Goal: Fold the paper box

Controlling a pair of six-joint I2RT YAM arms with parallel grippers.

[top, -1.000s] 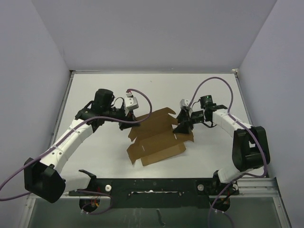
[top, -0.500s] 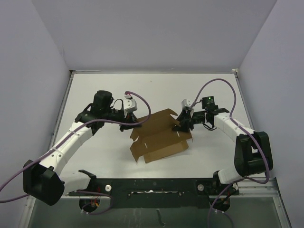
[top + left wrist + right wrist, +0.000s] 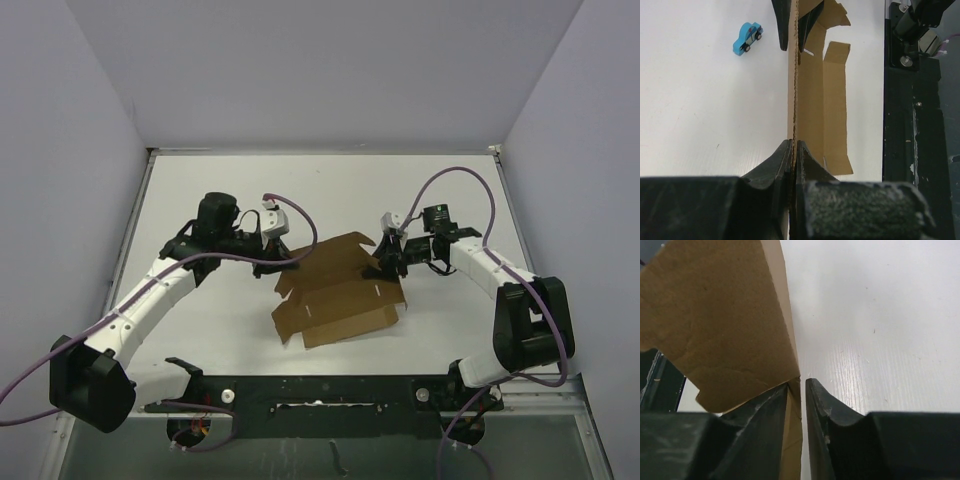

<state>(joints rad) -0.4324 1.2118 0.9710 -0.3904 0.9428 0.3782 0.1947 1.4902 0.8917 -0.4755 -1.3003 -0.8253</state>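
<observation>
The brown die-cut cardboard paper box [image 3: 340,295] is seen mid-frame in the overhead view, between the grippers. Its left edge is clamped tight by the left gripper [image 3: 793,150]. Its right edge is straddled by the right gripper [image 3: 803,386], jaws nearly together; a firm pinch cannot be told.

Table [image 3: 330,190] lies open beyond the paper box [image 3: 340,290]
</observation>
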